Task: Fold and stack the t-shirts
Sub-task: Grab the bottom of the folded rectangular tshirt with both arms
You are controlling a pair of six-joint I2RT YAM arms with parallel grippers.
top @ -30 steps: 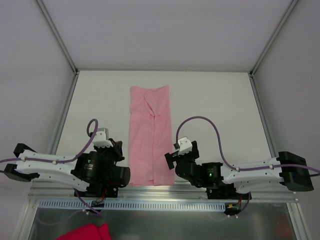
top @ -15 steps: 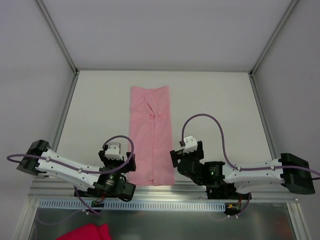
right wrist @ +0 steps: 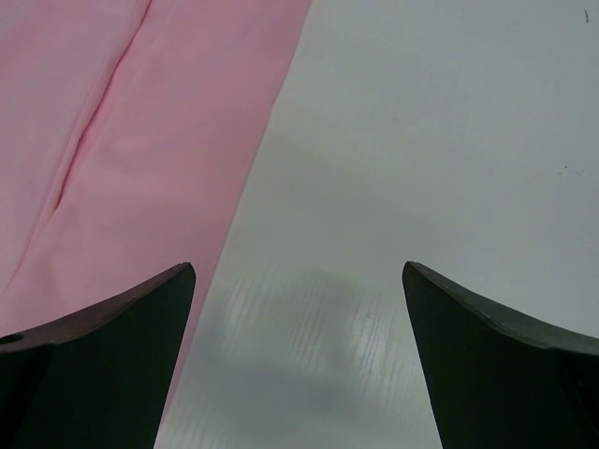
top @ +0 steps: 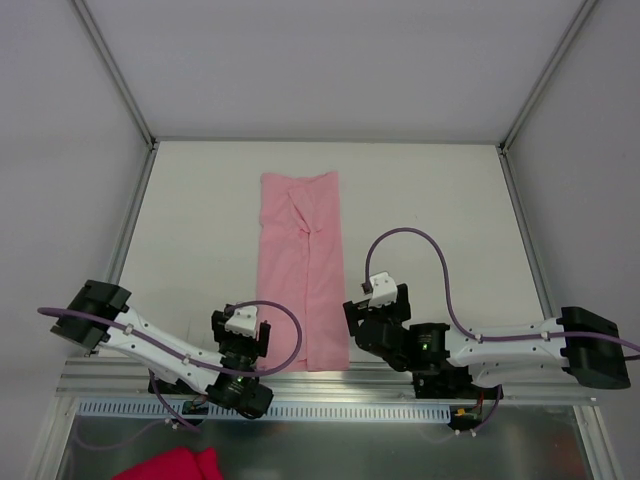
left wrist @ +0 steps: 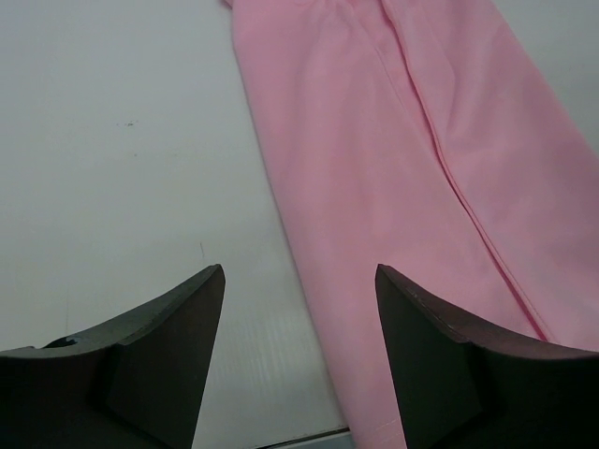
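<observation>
Item under inspection: one pale pink t-shirt [top: 300, 270], folded lengthwise into a long narrow strip. It lies flat on the white table [top: 430, 200]. Its long axis runs from the arms' side away toward the far wall. A raised fold line runs down the middle of the strip, with a small pucker toward its far end. The fabric is otherwise smooth.

Left gripper [top: 243, 332]: just beside the t-shirt's near end, on its left side. In the left wrist view the jaws of the left gripper [left wrist: 299, 273] stand apart with nothing between them. The t-shirt [left wrist: 393, 168] has its left edge crossing the gap on a slant. One finger [left wrist: 440, 365] overlaps the pink fabric in that view, and the other sits over bare table. Contact with the cloth cannot be confirmed.

Right gripper [top: 376, 306]: just beside the t-shirt's near end, on its right side. In the right wrist view the jaws of the right gripper [right wrist: 298, 269] are spread wide and hold nothing. The gap is over bare table, with the right edge of the t-shirt [right wrist: 140, 122] running past one finger [right wrist: 103, 355].

Neither gripper holds the t-shirt, and its near end lies between the two of them.

Other item: a deep magenta cloth [top: 175, 465], well apart from the t-shirt, lies off the table surface beyond its near end.
</observation>
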